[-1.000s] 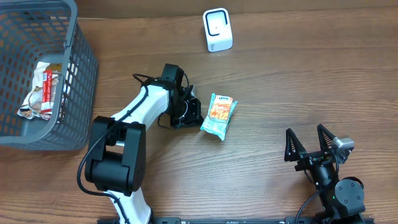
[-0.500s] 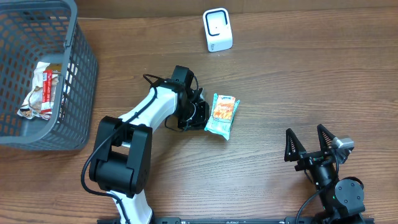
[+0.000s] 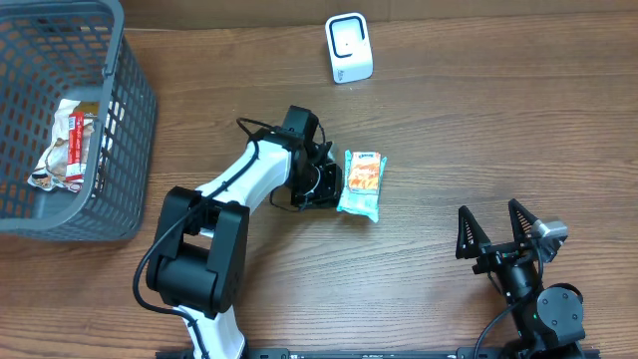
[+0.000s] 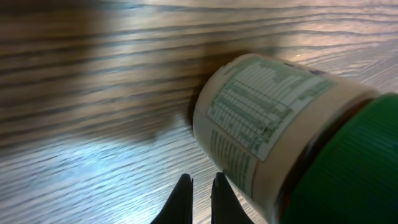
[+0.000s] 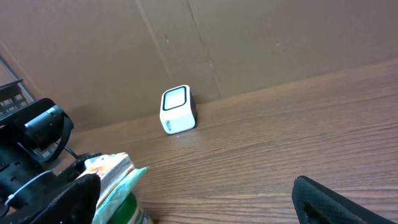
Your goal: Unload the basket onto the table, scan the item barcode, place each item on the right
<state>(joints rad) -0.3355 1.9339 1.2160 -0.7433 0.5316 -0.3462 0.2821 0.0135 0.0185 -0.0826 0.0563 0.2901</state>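
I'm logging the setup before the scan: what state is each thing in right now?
left gripper: shut, empty, right beside the canister
right gripper: open, empty, apart from everything
canister: standing upright, green lid on
scanner: upright, nothing held in front of it
basket: upright, one wrapped packet inside

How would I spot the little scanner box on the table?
Find the big grey basket at the far left, then look right along the far edge of the table. The scanner stands alone there: a small white box, unlike the teal-and-orange packet.
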